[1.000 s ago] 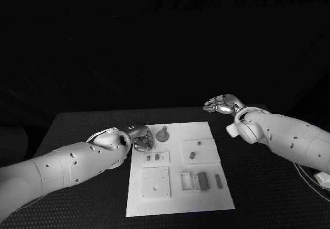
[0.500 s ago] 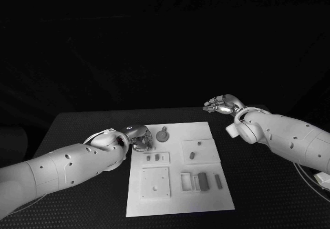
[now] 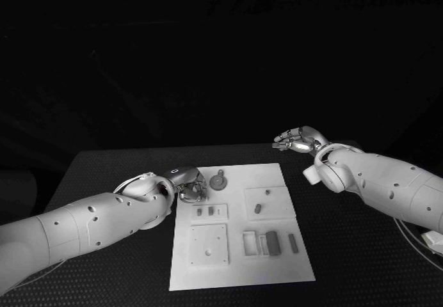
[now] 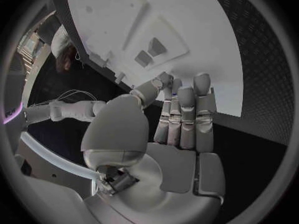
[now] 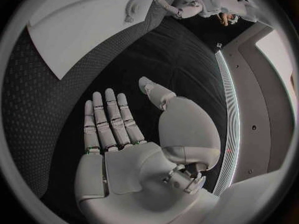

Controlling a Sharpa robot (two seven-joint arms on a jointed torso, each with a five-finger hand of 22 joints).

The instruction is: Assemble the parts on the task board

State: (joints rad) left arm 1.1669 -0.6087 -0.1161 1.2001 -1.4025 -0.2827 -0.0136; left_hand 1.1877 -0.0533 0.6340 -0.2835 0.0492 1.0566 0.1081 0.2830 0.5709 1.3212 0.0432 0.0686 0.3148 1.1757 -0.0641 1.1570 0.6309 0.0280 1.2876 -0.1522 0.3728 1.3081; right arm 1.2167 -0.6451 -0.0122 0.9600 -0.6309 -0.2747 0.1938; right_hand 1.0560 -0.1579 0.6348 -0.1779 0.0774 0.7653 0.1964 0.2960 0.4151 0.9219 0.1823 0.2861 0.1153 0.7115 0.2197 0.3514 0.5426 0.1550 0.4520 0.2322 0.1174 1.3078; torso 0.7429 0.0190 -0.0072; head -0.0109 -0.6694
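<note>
White flat task board (image 3: 277, 256) waits; left hand (image 3: 189, 187) hovers partly closed, most likely holding a small part, near the round grey part (image 3: 219, 182). Right hand (image 3: 297, 141) stays empty. Lower gently.

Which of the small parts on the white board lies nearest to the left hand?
The round part at the board's far edge, just beside the left hand; the other parts lie closer to the robot.

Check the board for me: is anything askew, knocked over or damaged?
Nothing stands out. The task board lies flat and roughly square on the table, its grey parts look seated or lying on it, and the left hand most likely holds a small part while the right hand holds nothing.
</note>
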